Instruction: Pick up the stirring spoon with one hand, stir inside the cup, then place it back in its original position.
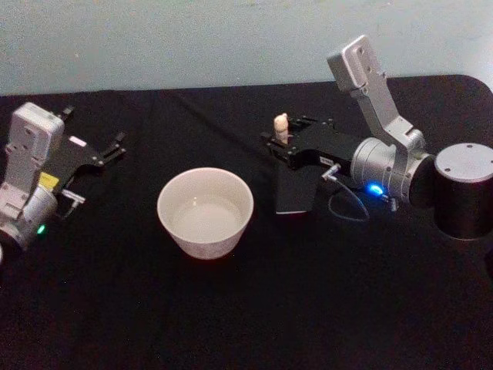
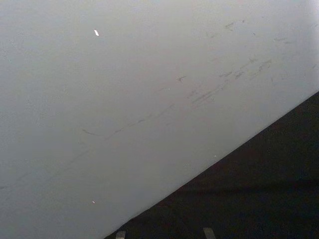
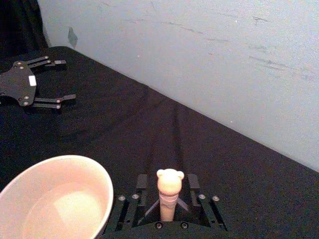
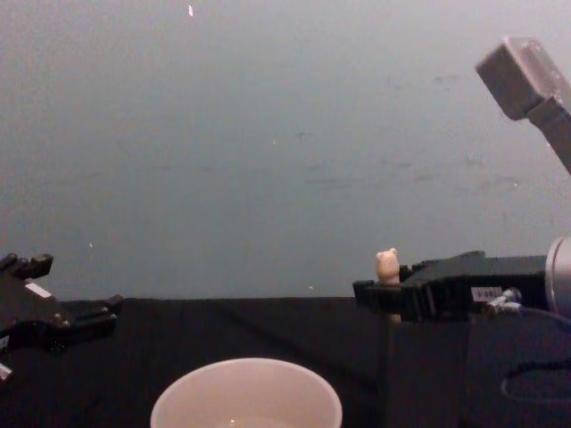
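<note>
Right gripper [image 1: 286,131] at the stirring spoon [image 3: 169,191], behind and right of the cup [image 1: 206,212].
Spoon stands upright inside the gripper, bear-head knob poking out on top, over the dark holder [image 1: 296,196] just right of the cup. The grip isn't clamped on it yet, only around it. Left gripper [image 1: 94,132] sits parked above the black table [image 1: 231,308], well left of the cup, spread wide and holding nothing.

Black table [image 1: 231,324] bears the cup [image 1: 206,213] and dark holder [image 1: 295,196].
</note>
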`<state>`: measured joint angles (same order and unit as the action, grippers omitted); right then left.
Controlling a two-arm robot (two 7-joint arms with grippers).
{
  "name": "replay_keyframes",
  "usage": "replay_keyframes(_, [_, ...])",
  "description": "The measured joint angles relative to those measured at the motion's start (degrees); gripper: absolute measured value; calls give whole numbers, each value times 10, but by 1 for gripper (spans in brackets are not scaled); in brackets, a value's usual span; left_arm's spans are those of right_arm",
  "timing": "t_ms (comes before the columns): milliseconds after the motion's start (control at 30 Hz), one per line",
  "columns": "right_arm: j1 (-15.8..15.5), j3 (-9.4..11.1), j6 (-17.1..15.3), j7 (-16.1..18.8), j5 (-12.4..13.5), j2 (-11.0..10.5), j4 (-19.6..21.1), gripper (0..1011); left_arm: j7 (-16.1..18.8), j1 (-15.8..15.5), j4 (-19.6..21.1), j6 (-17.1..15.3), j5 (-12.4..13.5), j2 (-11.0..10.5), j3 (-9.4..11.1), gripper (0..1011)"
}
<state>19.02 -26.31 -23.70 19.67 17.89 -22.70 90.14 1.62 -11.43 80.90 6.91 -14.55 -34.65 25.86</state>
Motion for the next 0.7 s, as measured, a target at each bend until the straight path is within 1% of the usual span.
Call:
replay_keyframes(67, [0, 0, 0, 0, 0, 0, 0, 435, 0, 0, 0, 0, 0, 0, 0, 1001])
replay_keyframes(100, [0, 0, 0, 0, 0, 0, 0, 435, 0, 0, 0, 0, 0, 0, 0, 1001])
replay_keyframes(200, [0, 0, 0, 0, 0, 0, 0, 314, 0, 0, 0, 0, 0, 0, 0, 1001])
replay_keyframes(233, [0, 0, 0, 0, 0, 0, 0, 302, 0, 0, 0, 0, 0, 0, 0, 1001])
replay_keyframes(267, [0, 0, 0, 0, 0, 0, 0, 253, 0, 0, 0, 0, 0, 0, 0, 1001])
replay_keyframes(333, [0, 0, 0, 0, 0, 0, 0, 195, 0, 0, 0, 0, 0, 0, 0, 1001])
replay_keyframes(700, [-1, 1, 0, 0, 1, 1, 0, 190, 0, 0, 0, 0, 0, 0, 0, 1001])
